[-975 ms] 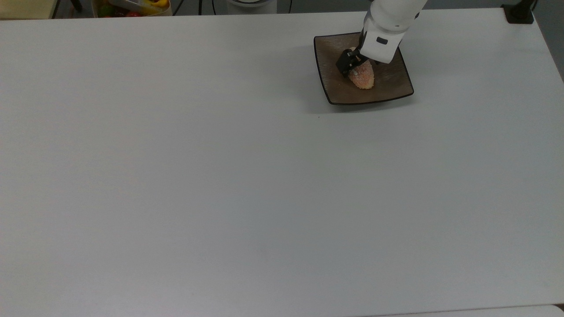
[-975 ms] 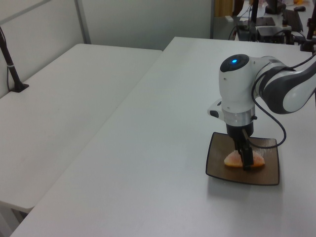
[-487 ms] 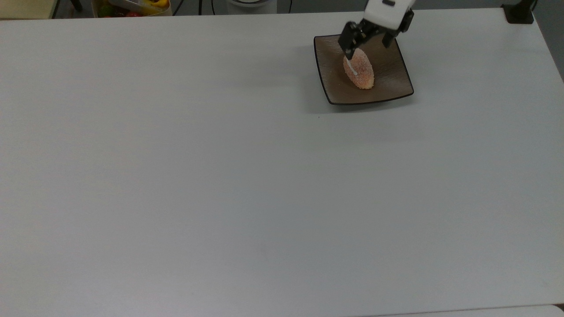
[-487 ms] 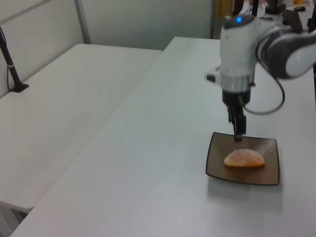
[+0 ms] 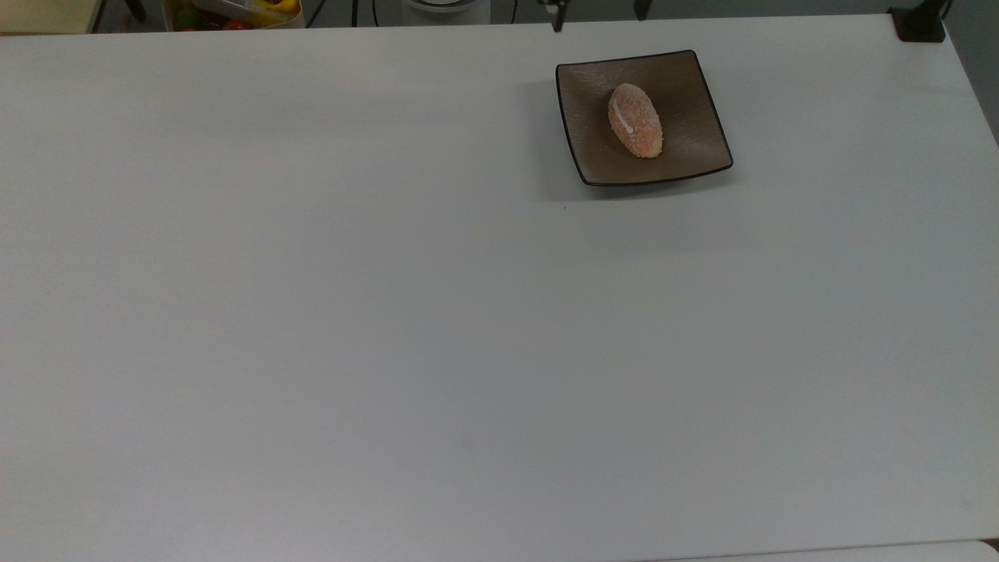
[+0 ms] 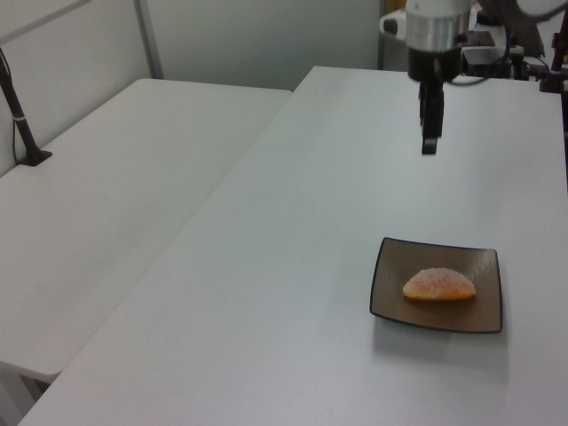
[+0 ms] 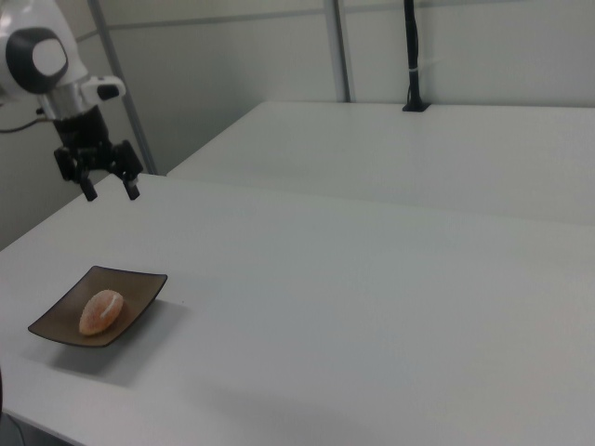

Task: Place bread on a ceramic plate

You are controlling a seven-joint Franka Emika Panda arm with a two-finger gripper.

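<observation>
The bread (image 5: 635,120), an oval orange-pink bun with a thin white stripe, lies in the middle of the square brown ceramic plate (image 5: 593,148). Both also show in the left view, bread (image 6: 438,285) on plate (image 6: 390,302), and in the right view, bread (image 7: 99,311) on plate (image 7: 139,283). My gripper (image 7: 112,192) hangs high above the plate, open and holding nothing. In the left view the gripper (image 6: 430,142) is seen edge-on, well above the table. In the top view the two fingertips (image 5: 557,16) poke in at the upper edge, the gripper (image 5: 599,9) spread wide.
The white table (image 5: 390,312) stretches wide around the plate. A container with colourful items (image 5: 234,12) sits beyond the top view's far left edge. A black post mount (image 5: 921,23) stands at the far right corner. A second white table (image 6: 106,204) lies alongside.
The gripper let go of the bread and rose straight up from the plate, then pulled back toward the table's far edge. The bread stayed put on the plate.
</observation>
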